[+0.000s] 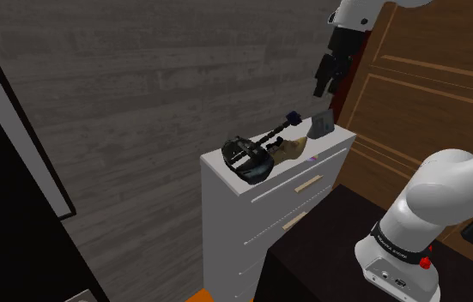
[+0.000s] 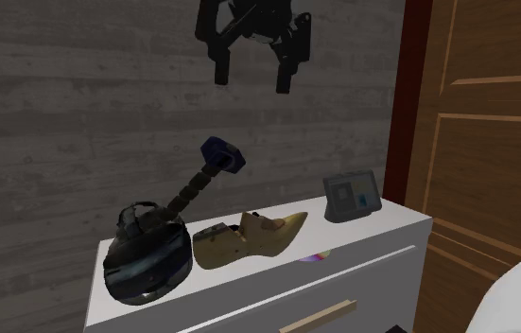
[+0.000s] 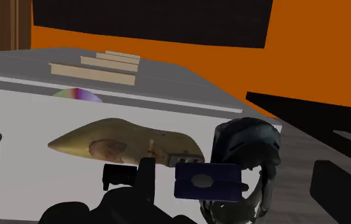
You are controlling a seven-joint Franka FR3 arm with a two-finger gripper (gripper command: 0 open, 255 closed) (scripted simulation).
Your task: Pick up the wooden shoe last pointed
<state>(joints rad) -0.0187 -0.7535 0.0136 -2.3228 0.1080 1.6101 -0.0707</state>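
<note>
Above the white dresser [image 1: 226, 206] in the shoulder view, the gripper [image 1: 323, 87] hangs high, well apart from everything on top. The shoe last [image 1: 288, 149], tan and pointed, lies on the dresser top far below the fingers and a bit toward the view's left. A dark round object [image 1: 247, 159] sits just beside the last.

Second exterior view: fingers [image 2: 285, 76] stand apart, nothing between them, pointing down. The last lies on its side straight beneath the gap and well below it, with its toe toward the grey device [image 2: 351, 197]. The round object's ribbed handle rises toward the fingers, and its blue end [image 2: 222, 154] sits between them and the last. A disc [image 2: 317, 255] lies near the toe.

Wrist view: the last lies ahead on the white top, and the blue end is closer to the camera than the last.
</note>
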